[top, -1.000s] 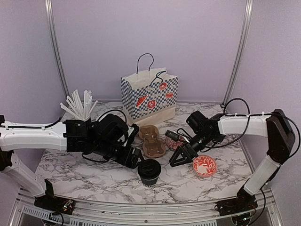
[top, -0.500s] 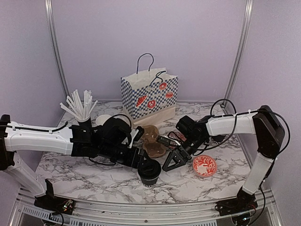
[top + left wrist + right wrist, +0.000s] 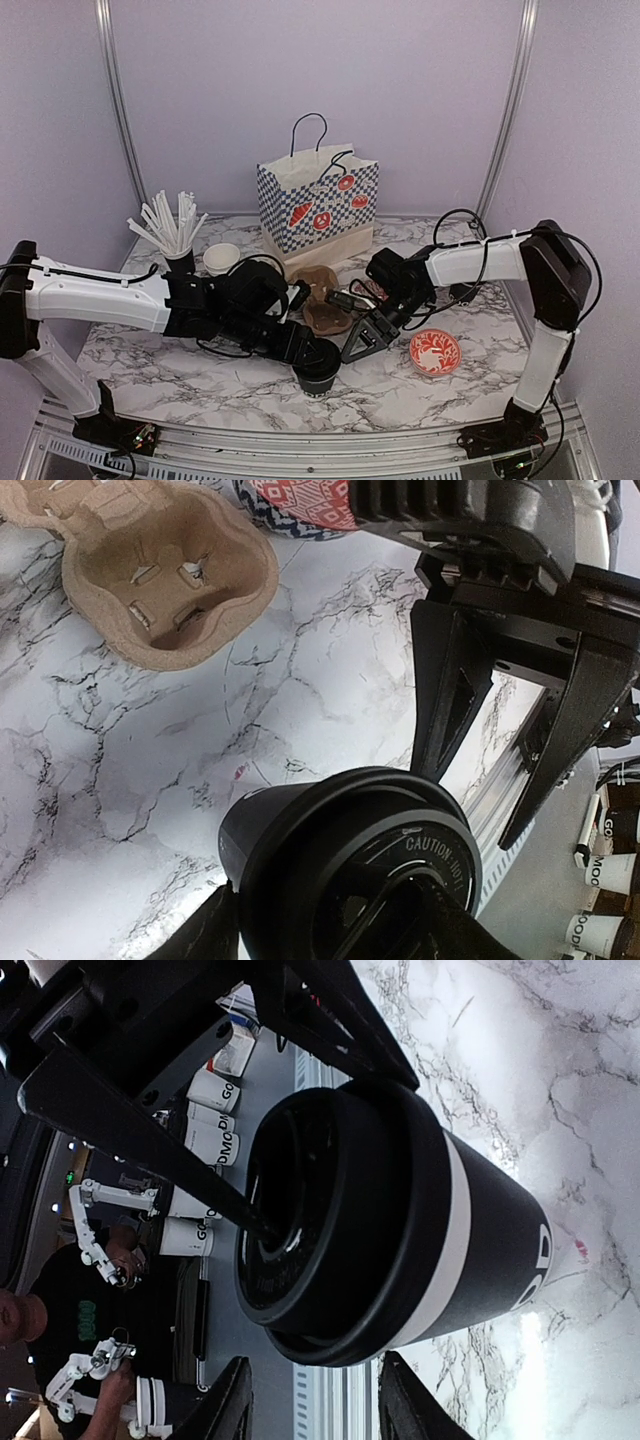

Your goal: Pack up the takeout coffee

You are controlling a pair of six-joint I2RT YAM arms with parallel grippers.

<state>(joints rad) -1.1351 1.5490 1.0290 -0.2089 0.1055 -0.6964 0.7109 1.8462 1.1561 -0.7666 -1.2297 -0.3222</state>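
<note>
A takeout coffee cup (image 3: 318, 364), black with its black lid on, stands upright on the marble near the front edge. My left gripper (image 3: 309, 353) straddles it from the left. In the left wrist view the cup (image 3: 350, 870) fills the gap between the fingers; one fingertip (image 3: 205, 930) meets its wall, while the other is lost against the dark lid. My right gripper (image 3: 363, 337) hangs just right of the cup, jaws apart and empty. In the right wrist view the cup (image 3: 400, 1210) lies just beyond my right gripper (image 3: 315, 1395).
A brown cardboard cup carrier (image 3: 322, 300) lies behind the cup, with a checked paper bag (image 3: 318, 205) further back. A black cup of straws (image 3: 175, 235) and a white-lined cup (image 3: 221, 258) stand back left. A red patterned bowl (image 3: 435, 351) sits front right.
Both arms have moved in on the lidded cup, the left from its left, the right from its right. Both pairs of jaws have narrowed. The cup has stayed put.
</note>
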